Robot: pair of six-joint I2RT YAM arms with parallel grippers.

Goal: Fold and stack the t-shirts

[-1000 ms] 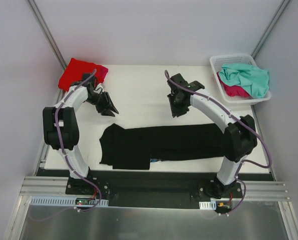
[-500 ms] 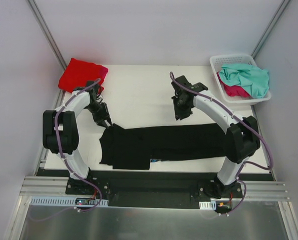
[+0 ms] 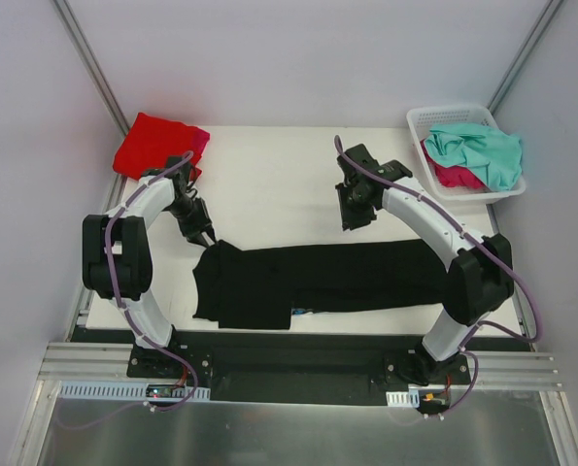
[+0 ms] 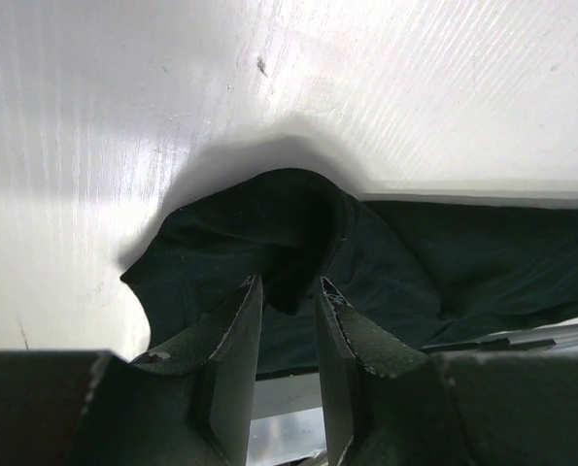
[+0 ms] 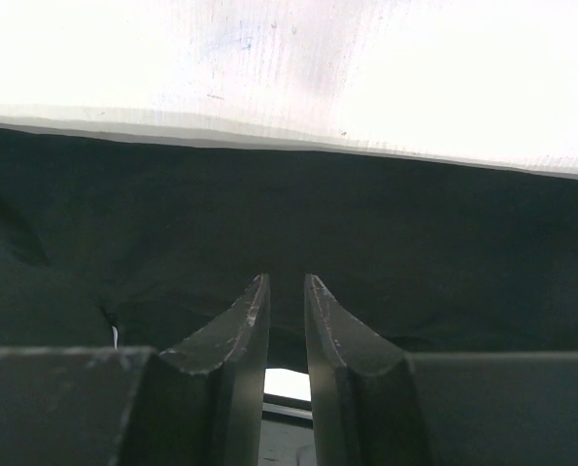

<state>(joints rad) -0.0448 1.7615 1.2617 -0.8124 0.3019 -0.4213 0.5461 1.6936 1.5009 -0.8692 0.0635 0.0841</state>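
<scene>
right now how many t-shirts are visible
5: black shirt spread on the table; red shirt and magenta shirt stacked far left; teal shirt atop pink-red shirt in the basket. Others may be hidden.

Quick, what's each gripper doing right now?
Left gripper: jaws narrow around the black t-shirt corner; grip cannot be told.
Right gripper: slightly open, holding nothing.

White table point(image 3: 269, 175): a black t-shirt point(image 3: 347, 277) stretches along its near edge, a red t-shirt point(image 3: 153, 144) sits at the far-left corner, and a basket point(image 3: 444, 111) at the far-right.
</scene>
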